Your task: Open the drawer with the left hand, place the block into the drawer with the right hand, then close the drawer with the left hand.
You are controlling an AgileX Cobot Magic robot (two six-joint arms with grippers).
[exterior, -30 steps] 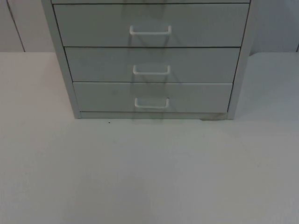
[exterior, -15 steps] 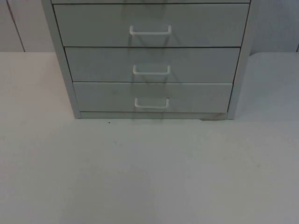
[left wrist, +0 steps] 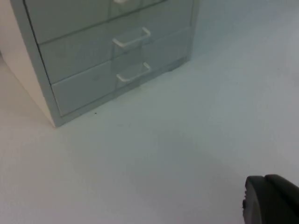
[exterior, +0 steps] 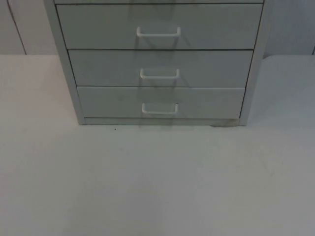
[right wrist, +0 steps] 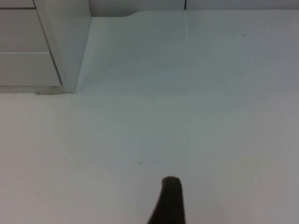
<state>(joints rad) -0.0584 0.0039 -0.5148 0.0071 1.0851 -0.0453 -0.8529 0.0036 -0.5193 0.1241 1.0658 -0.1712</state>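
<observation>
Top view: grey cabinet (exterior: 160, 61) at the back of the white desk (exterior: 157, 182), three drawers shut, bottom drawer (exterior: 161, 102) with white handle (exterior: 160, 109).

Left wrist view: left gripper (left wrist: 271, 200) above bare desk, well apart from the cabinet; jaws' state not discernible.

Right wrist view: right gripper (right wrist: 169, 200) over desk beside the cabinet's corner; jaws likewise unclear.

Drawer cabinet (exterior: 160, 64) on white table (exterior: 157, 182)
</observation>
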